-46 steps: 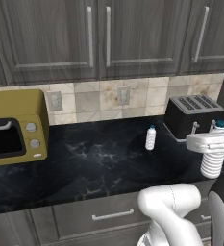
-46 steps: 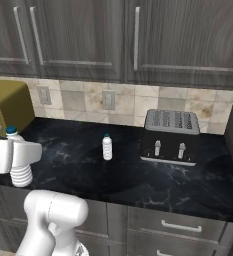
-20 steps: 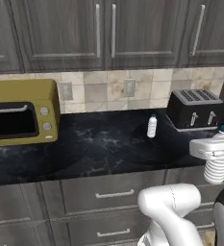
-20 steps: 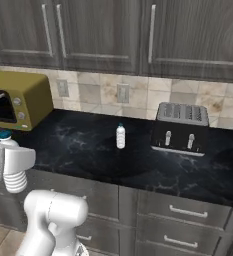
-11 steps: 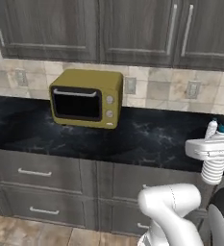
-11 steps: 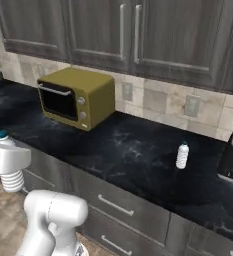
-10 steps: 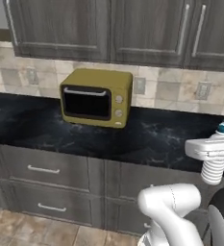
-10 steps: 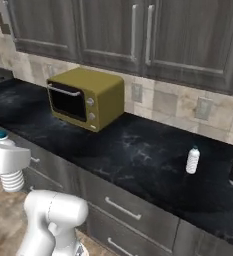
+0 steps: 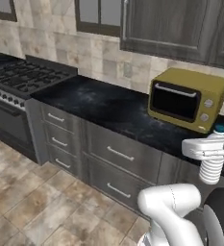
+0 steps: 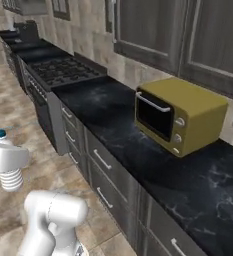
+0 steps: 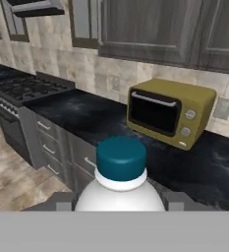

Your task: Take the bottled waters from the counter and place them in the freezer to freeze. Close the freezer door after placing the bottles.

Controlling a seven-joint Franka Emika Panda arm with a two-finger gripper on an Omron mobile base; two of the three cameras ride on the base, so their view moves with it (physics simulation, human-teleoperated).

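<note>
- End effector [image 11: 120, 206] is seen clamped on a bottled water [image 11: 120, 184], teal cap [image 11: 121, 157] upward, held clear of the tabletop [image 11: 204, 167].
- An olive toaster oven [image 11: 169, 114] is noted on the tabletop at 1 o'clock of the cap.
- A gas stove [image 9: 22, 77] is set at 9 o'clock, beside grey drawers [image 9: 111, 156].
- Tiled floor [image 9: 27, 202] is seen below.

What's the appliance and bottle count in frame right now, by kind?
White ribbed plastic bottle with teal cap, held in the gripper: 1
Olive-yellow countertop toaster oven: 1
Black gas stove with dark grates: 1
Total: 3
</note>
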